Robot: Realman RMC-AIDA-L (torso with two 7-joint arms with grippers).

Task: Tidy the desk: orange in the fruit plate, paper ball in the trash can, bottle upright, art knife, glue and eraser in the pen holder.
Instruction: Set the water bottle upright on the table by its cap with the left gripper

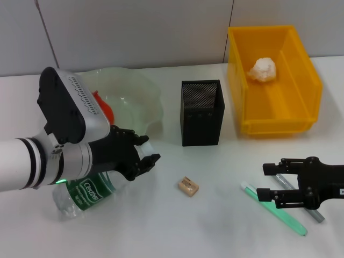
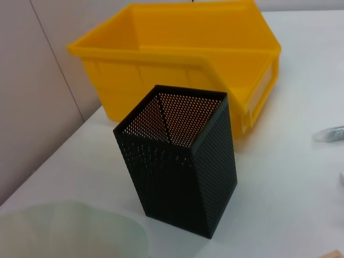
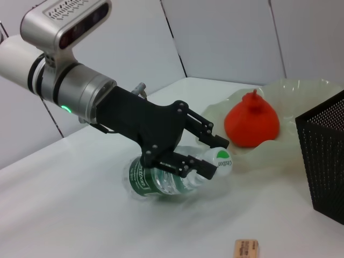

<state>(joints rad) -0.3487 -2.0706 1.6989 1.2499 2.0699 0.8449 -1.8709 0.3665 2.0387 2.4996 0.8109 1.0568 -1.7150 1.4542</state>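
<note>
One yellow trash can (image 1: 277, 121) stands at two o'clock on the desk (image 1: 215, 226), with one paper ball (image 1: 263, 69) already inside it. One pale green fruit plate (image 1: 141, 99) sits at ten o'clock holding one orange (image 3: 251, 121). One black mesh pen holder (image 1: 202, 113) stands near centre, apparently empty.

One water bottle (image 3: 172, 180) lies on its side at eight o'clock, cap toward the plate. The left gripper (image 3: 201, 156) has its fingers closed around the neck end, just behind the white cap. To stand it well, I would judge the wrist should swing the cap upward while the base stays on the desk, setting it down clear of the plate's ruffled rim, and let go only once it is steady.

Two slim tools lie at four o'clock under the right gripper (image 1: 271, 183), whose fingers are spread wide and hold nothing: one green art knife (image 1: 279, 212) and one grey stick (image 1: 314, 213), probably the glue. One tan eraser (image 1: 188, 186) lies at six o'clock.
</note>
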